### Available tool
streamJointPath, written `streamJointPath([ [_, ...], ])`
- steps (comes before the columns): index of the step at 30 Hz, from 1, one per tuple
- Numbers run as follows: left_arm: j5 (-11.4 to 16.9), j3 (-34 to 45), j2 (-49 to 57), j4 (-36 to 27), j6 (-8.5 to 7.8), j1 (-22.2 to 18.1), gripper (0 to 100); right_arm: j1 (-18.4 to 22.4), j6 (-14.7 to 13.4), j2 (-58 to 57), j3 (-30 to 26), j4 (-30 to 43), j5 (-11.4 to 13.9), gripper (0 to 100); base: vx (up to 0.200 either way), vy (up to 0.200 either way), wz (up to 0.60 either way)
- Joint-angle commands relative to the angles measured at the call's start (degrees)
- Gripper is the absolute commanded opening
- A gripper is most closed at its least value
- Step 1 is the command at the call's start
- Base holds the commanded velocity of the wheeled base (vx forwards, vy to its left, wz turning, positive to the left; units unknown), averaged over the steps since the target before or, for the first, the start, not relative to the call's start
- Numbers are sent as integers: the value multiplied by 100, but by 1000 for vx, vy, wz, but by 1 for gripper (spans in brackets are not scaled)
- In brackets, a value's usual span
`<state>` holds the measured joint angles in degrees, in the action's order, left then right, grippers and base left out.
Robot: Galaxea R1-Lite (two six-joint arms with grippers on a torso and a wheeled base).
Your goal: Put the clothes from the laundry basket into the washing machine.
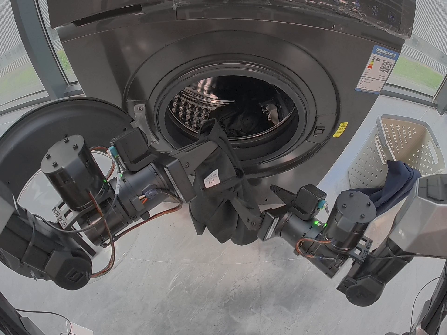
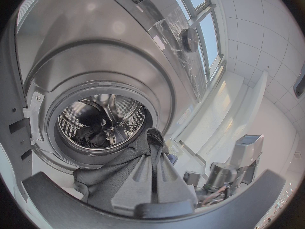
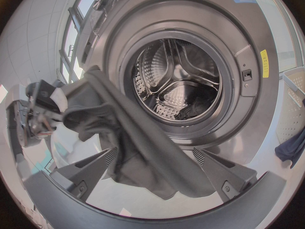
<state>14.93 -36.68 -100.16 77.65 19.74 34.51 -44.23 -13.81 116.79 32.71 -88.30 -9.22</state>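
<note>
Left claw of mine is clenched on an upper fold of a dark grey knitted garment. It holds the fold just in front of the round mouth of the dark grey front-loading washing machine. My right claw sits lower and released, its fingers spread to either side of the hanging cloth without gripping it.

Most of the garment dangles below the door opening, above the pale grey floor. My worry is the loose tail. If I push in by the top fold alone, it may drape over the dark door seal and end up outside the steel drum. The pinch also looks narrow, so a tug against the seal could pull the fabric free. The right claw, should it swing away, might drag the cloth on a finger.

The left wrist view shows the left claw with fabric squeezed between shut fingers, a detail the head view leaves unclear. The right wrist view shows the right claw gaping, with the garment running between its fingers. Both wrist views look deeper into the drum, where a black bundle of clothes lies. The head view gives the white perforated plastic laundry basket on my right, with a navy blue cloth over its rim.
</note>
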Motion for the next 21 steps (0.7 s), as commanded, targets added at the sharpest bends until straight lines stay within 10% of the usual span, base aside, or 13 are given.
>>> streamJointPath([
  [1, 1, 109, 304, -49, 4, 188, 0, 309, 116, 494, 377, -3, 25, 100, 0, 0, 0],
  [14, -175, -23, -4, 39, -5, 205, 0, -420, 45, 292, 122, -3, 43, 100, 0, 0, 0],
  [21, -184, 38, 84, 22, -5, 214, 0, -33, 124, 275, 139, -3, 25, 100, 0, 0, 0],
])
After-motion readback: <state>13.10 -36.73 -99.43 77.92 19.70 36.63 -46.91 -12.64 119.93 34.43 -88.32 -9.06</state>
